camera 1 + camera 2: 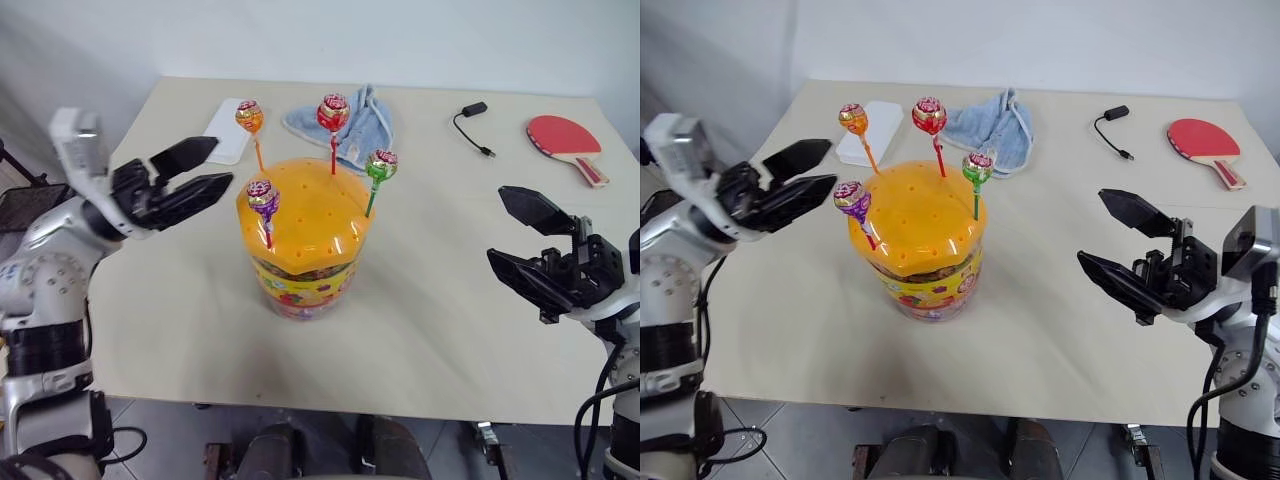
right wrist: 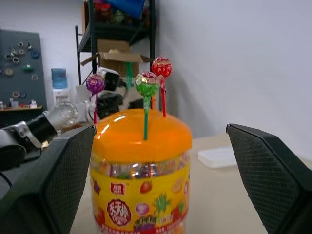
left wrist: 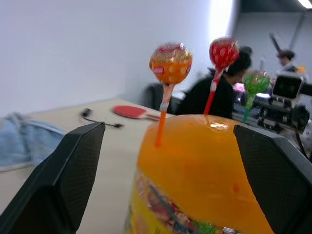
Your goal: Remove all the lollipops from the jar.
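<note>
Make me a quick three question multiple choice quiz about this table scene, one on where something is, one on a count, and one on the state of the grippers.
1. Where does the table tennis paddle lie?
A. at the table's far right
B. on the jar's lid
C. under the blue cloth

2. How many lollipops stand in the lid of the jar?
A. two
B. four
C. six

3. How do the left gripper and right gripper stand?
A. both shut on lollipops
B. left shut, right open
C. both open and empty

Answers:
1. A, the red paddle rests alone near the far right corner.
2. B, the orange lollipop, red lollipop, green lollipop and purple lollipop stick up from the lid.
3. C, each gripper's fingers are spread apart to either side of the jar, holding nothing.
</note>
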